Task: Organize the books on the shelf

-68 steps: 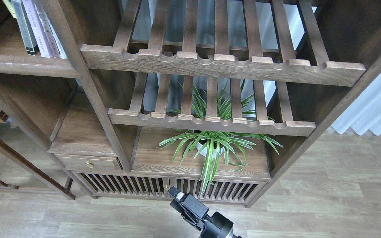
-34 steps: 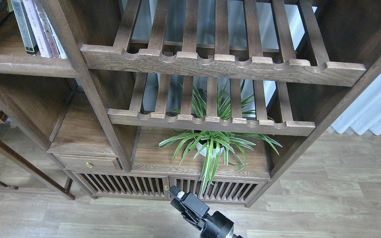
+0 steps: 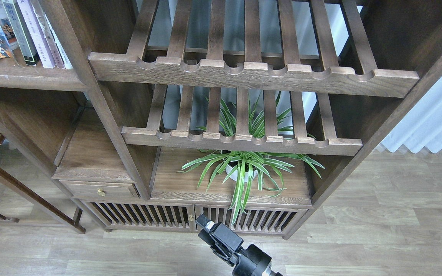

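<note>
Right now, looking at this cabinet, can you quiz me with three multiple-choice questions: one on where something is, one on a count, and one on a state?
1. Where does the potted plant stand?
A. On the floor
B. On the upper slatted rack
C. On the flat board under the lower slatted rack

2. How many slatted racks with notched front rails are there?
A. Two
B. One
C. Four

3. How are the books beside the post on the top-left shelf placed?
A. Stacked flat in a pile
B. Standing on end, side by side
C. Lying open, face down

Answers:
1. C: its white pot sits on the solid board, and its leaves reach up through the lower rack.
2. A: the upper rack and the lower one are the only two.
3. B: their narrow spines rise from the shelf in a row.
</note>
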{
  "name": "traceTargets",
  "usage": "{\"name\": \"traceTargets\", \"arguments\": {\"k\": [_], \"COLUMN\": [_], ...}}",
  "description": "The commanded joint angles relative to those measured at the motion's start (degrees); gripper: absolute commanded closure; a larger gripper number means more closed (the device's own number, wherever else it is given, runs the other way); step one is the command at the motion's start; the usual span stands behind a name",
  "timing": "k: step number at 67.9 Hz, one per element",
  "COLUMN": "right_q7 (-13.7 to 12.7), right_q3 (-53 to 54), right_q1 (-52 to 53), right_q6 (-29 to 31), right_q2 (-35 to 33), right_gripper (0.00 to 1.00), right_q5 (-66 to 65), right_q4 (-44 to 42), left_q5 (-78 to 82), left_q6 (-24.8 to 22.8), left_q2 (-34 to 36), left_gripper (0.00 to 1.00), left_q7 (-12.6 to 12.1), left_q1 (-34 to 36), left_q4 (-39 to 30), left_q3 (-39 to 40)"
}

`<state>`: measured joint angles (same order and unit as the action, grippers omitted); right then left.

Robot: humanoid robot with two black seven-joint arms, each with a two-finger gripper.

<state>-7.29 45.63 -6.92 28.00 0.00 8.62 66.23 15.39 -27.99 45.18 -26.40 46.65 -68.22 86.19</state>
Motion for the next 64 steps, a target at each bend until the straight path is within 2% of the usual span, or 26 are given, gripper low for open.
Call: {"name": "traceTargets", "arguments": {"k": [1,6,7,35,53,64], "right_q7": [0.0,0.0,0.0,-0.09,-0.35,-0.18], "right_q3": [0.69,1.31,1.39,2.98,4.65,4.91], "right_q1": [0.68,0.86,0.94,2.09,2.88,2.88], "right_q6": [0.0,0.0,0.0,0.0,0.0,0.0], "right_q2": [0.0,0.0,0.0,0.0,0.0,0.0], "right_gripper": [0.01,0.01,0.01,0.01,0.01,0.01], "right_q5": [0.43,0.43,0.43,0.34,0.17,0.17], "right_q4": [0.04,0.04,0.04,0.31,0.57,0.66], "left_q5": [-0.45,-1.41,-2.63,-8.44,-9.15,-9.15], "left_q6": [-0.01,-0.01,-0.01,-0.01,-0.01,-0.01], "left_q2": [0.08,0.08,0.08,-1.06,-8.61,-10.2], "left_gripper": [0.48,0.48,0.48,0.48,0.48,0.47], "left_q7": [-0.23,-0.24,-0.24,-0.15,-0.41,-0.41], "left_q1": [-7.35,-10.79,-13.4,-31.26,-43.47,-47.44], "left_q4": [-4.81,-7.1,-8.58,-17.82,-23.01,-23.19], "left_q3": [5.65,7.67,9.24,16.02,17.96,18.05]}}
